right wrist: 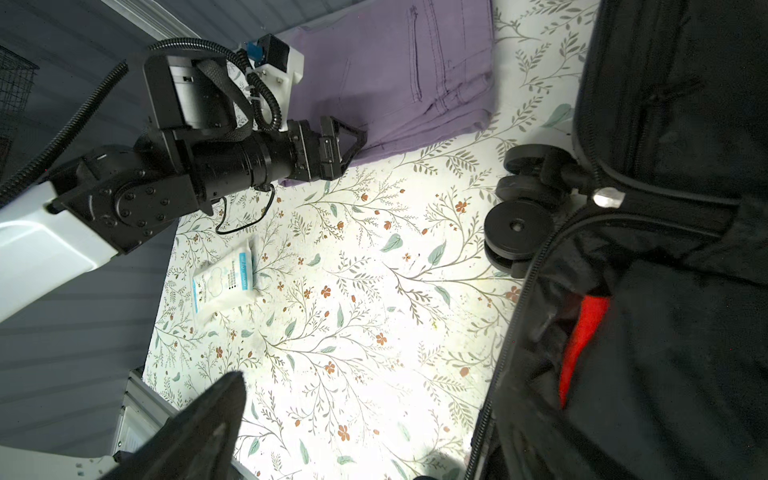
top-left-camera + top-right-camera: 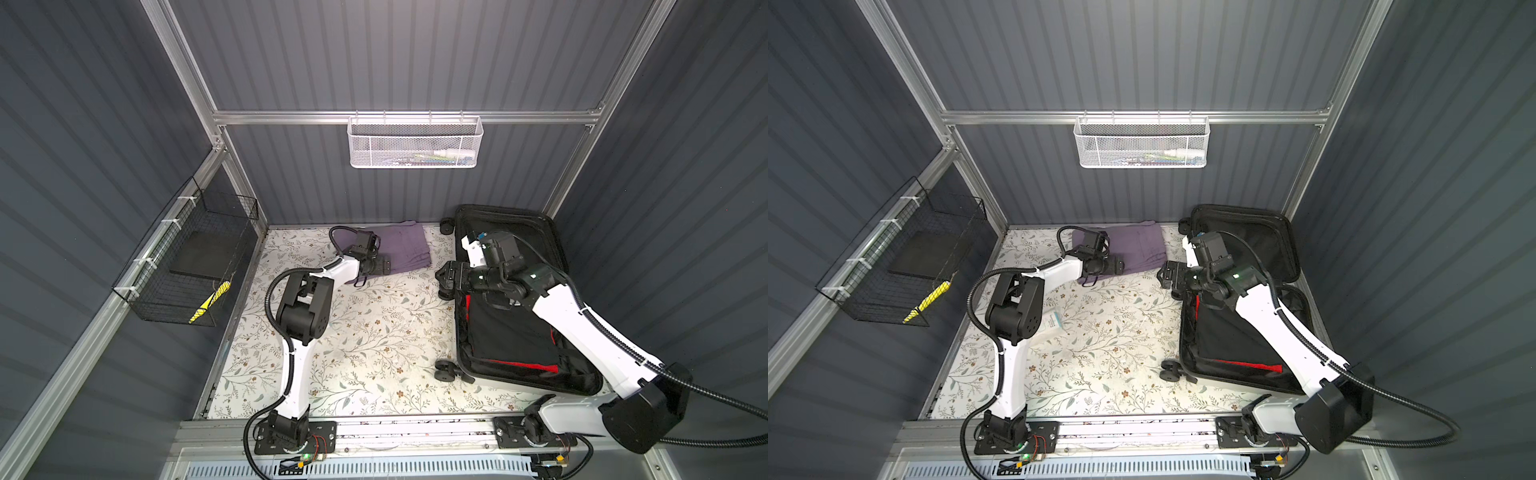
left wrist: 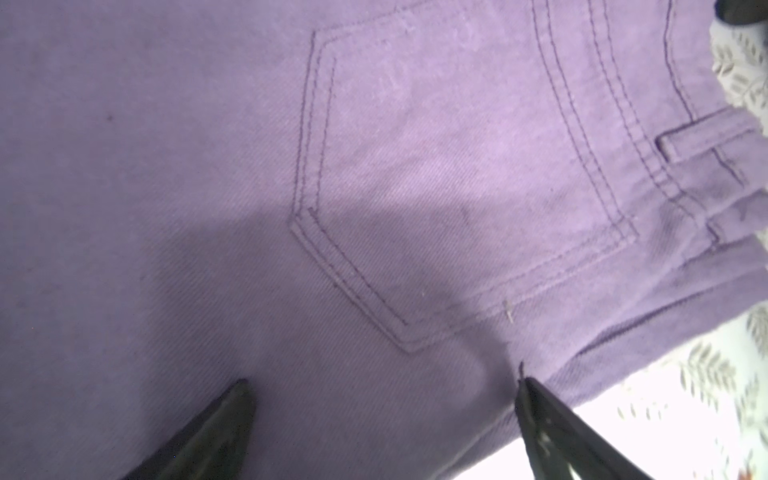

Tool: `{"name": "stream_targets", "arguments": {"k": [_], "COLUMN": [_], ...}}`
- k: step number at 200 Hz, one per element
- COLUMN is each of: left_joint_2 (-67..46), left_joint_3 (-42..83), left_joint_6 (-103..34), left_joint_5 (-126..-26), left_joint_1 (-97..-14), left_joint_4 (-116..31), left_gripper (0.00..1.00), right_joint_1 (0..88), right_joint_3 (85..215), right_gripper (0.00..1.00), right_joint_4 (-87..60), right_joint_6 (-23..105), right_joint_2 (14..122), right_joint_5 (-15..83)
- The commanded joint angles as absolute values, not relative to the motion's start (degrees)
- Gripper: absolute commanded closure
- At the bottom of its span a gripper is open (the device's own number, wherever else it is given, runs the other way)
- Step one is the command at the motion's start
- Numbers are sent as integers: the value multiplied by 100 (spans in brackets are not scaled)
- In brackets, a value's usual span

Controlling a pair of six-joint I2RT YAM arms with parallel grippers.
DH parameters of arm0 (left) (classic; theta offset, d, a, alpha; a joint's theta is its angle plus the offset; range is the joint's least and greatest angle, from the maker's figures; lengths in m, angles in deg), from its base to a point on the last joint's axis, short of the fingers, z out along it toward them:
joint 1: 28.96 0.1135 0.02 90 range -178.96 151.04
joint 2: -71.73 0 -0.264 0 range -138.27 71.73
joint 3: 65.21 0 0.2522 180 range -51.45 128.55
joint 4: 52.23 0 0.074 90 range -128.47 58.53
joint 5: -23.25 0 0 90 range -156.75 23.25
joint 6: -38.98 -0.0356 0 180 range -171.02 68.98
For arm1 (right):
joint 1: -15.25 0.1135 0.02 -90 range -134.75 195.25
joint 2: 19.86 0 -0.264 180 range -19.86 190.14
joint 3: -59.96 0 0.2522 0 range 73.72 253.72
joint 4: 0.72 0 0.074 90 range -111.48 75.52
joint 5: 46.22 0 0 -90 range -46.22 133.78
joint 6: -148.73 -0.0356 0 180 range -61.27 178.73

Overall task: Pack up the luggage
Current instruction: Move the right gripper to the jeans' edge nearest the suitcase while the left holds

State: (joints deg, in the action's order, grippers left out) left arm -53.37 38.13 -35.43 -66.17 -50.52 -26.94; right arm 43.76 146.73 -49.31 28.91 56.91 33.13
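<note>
The luggage (image 2: 507, 332) (image 2: 1225, 336) lies open on the right of the floral table, black lining up, with a red-trimmed black garment (image 2: 528, 366) in its near half. Folded purple trousers (image 2: 405, 247) (image 2: 1142, 245) (image 3: 374, 166) lie at the back middle. My left gripper (image 2: 384, 264) (image 2: 1119, 264) (image 3: 382, 378) is open, low over the trousers' near edge, fingers straddling the cloth without pinching it. My right gripper (image 2: 444, 276) (image 2: 1165, 274) hangs open at the luggage's left rim beside a wheel; both of its fingers (image 1: 216, 415) show in the right wrist view.
A white wipes packet (image 1: 224, 282) (image 2: 1054, 321) lies on the table by the left arm. A white mesh basket (image 2: 415, 145) hangs on the back wall. A black wire basket (image 2: 187, 266) on the left wall holds a yellow item (image 2: 210, 301). Black spinner wheels (image 2: 446, 370) stick out leftward.
</note>
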Motion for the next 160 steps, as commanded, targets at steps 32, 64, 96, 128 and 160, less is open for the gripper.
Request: {"name": "stream_targets", "arguments": {"k": [32, 64, 96, 128, 160], "left_joint_2": [-4879, -4347, -3700, -3479, -3696], "left_joint_3": [2437, 1996, 2186, 2695, 3233], "left_joint_6": [-3188, -3176, -3254, -3364, -3360], "left_joint_5": [-6817, -6941, -7103, -7203, -7349], "left_joint_1": [-4790, -4750, -4703, -4430, -3991], "left_joint_4": [-2387, -2440, -2165, -1746, -1514], "left_gripper": [0, 0, 0, 0, 0], "right_joint_1": [4695, 4805, 4881, 4924, 4926], "right_joint_3": [14992, 15086, 15426, 16087, 16980], "right_gripper": [5, 5, 1, 1, 1], "right_joint_4": [-4975, -4860, -4968, -5287, -5606], "right_joint_6": [2715, 2582, 2435, 2210, 1860], "right_joint_2": [6039, 6370, 6865, 7525, 8461], "right_joint_5": [3534, 3533, 3745, 4102, 4255]}}
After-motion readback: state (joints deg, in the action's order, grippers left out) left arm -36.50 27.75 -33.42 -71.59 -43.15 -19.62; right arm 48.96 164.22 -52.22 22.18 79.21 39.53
